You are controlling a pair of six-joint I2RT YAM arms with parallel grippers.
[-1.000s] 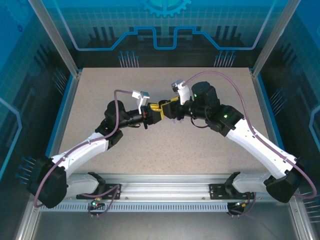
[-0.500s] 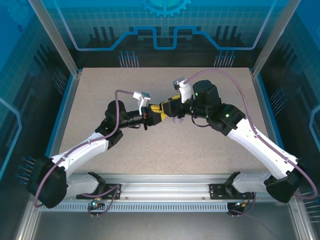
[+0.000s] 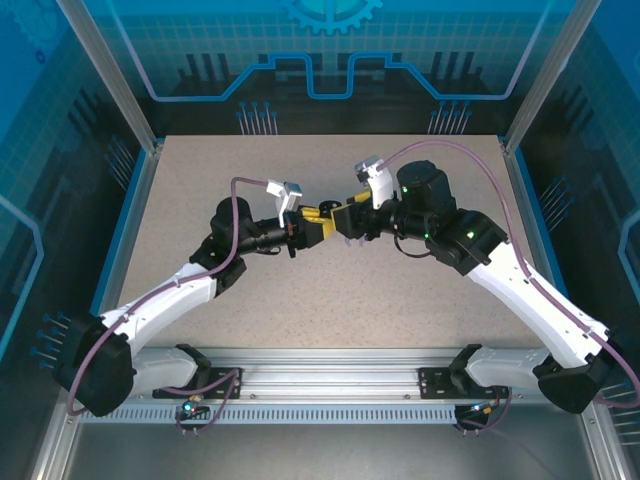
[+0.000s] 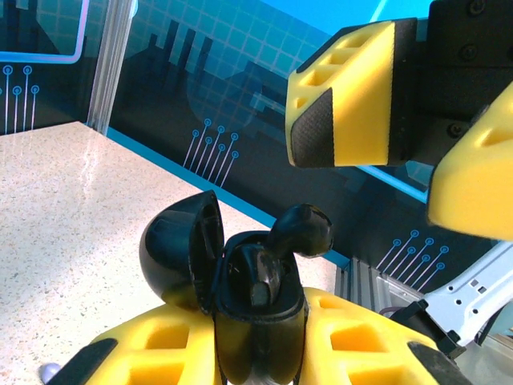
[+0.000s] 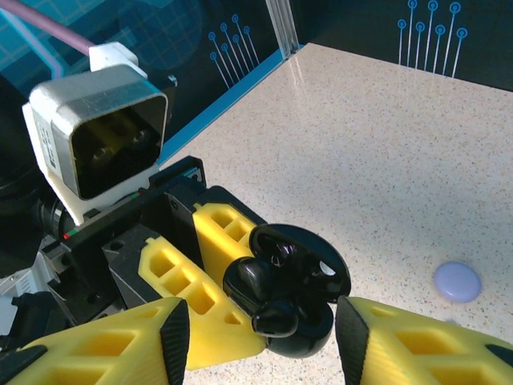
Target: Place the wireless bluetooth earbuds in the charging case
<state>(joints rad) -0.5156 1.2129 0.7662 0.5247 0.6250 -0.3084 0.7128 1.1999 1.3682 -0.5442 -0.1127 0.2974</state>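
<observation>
The black charging case (image 4: 256, 321) is clamped upright between the yellow fingers of my left gripper (image 4: 260, 345), its lid (image 4: 172, 257) swung open to the left. One black earbud (image 4: 260, 277) sits down in the case. A second black earbud (image 4: 303, 228) pokes out above the rim. From the right wrist view the case (image 5: 317, 341) and both earbuds (image 5: 276, 317) lie between the spread fingers of my right gripper (image 5: 264, 349), which is open and touches nothing. In the top view both grippers (image 3: 318, 222) meet at mid table.
A small pale lilac rounded piece (image 5: 458, 281) lies on the speckled tabletop (image 5: 385, 144) to the right of the case; whether it is an earbud I cannot tell. The right gripper's yellow fingers (image 4: 345, 104) hang just above the case. Blue walls ring the table.
The right arm has shifted a little to the right and its gripper has drawn slightly back from the case. The left arm has stayed put with the case.
</observation>
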